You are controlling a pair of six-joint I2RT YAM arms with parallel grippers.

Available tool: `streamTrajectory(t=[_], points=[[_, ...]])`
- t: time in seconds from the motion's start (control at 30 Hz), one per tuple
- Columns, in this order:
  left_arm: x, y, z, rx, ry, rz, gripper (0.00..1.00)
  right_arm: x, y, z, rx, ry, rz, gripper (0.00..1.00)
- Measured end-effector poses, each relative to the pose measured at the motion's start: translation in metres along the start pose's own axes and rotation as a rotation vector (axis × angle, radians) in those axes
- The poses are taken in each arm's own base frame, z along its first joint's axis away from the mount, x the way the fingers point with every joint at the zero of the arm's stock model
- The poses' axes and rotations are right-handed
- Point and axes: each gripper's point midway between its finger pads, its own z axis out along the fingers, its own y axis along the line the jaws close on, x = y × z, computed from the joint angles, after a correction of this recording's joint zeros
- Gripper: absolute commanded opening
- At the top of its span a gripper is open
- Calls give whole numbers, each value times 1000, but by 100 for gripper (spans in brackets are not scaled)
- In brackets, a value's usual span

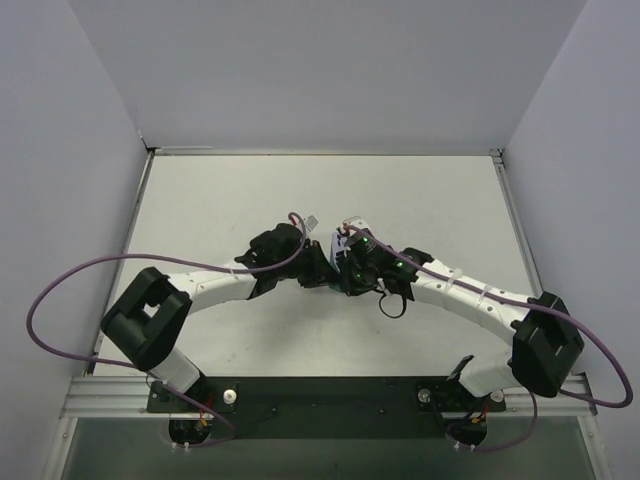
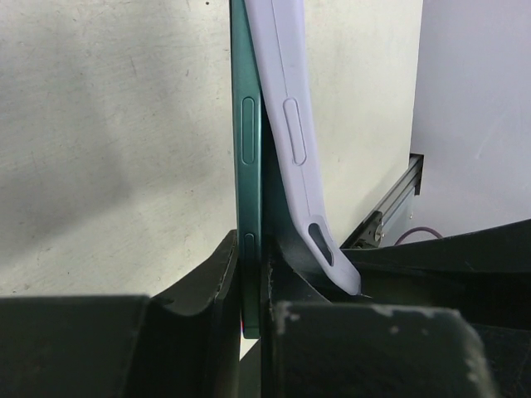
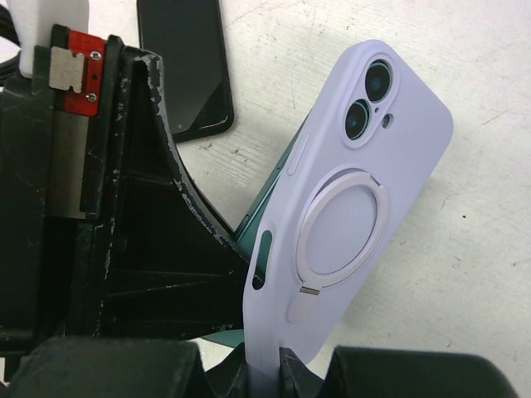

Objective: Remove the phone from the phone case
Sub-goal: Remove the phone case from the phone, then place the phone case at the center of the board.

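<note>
At mid-bench, apparently raised off the surface: phone and case, on edge between both arms.

Clamped across the phone's faces: left tool, fingers either side, one seemingly wedged between phone back and case. Pinched shut on the case's end opposite the lenses: right tool.

Contents of case: phone, part-way out only. Peeled clear at the held end; no gap seen at the lens end, lenses seated in the cut-out.

Hazards from here:
- Snagging at the seated end if pulled straight apart; cause, case lip round those corners.
- Slipping of the soft case from the right tool; cause, narrow hold on a flexing end.
- Sudden release and a drop to the bench; cause, abrupt let-go of the stretched case against a small bite on the phone.
- Striking the dark slab, possibly a second handset, flat on the bench nearby; cannot tell more.
</note>
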Motion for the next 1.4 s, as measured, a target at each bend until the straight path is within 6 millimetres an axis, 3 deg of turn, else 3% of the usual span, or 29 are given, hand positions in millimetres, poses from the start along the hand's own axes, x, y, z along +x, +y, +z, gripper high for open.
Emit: streamTrajectory(t=[0.33, 0.43, 0.53, 0.67, 0.83, 1.0, 1.17, 1.27, 1.3, 1.4], points=[[1, -3, -8, -8, 31, 69, 0, 0, -4, -10, -20, 8, -88, 0], [13, 35, -16, -108, 85, 60, 0, 0, -40, -19, 121, 11, -102, 0], [13, 78, -27, -242, 86, 11, 0, 13, -71, -34, 237, 62, -100, 0], [2, 91, -31, -277, 51, 5, 0, 16, -85, -46, 290, 38, -67, 0], [3, 88, -31, -269, 59, 11, 0, 13, -115, -53, 315, -48, 139, 0], [5, 78, -28, -226, 83, 10, 0, 6, -170, -49, 280, -185, 502, 0], [-1, 60, -6, -150, 106, 5, 0, 11, -218, -39, 218, -269, 820, 0], [-1, 49, 10, -105, 129, 0, 0, 15, -244, -34, 212, -291, 959, 27], [-1, 43, 17, -84, 134, 1, 0, 17, -253, -33, 211, -299, 1008, 50], [0, 30, 33, -30, 138, -1, 0, 27, -270, -30, 228, -285, 1101, 75]])
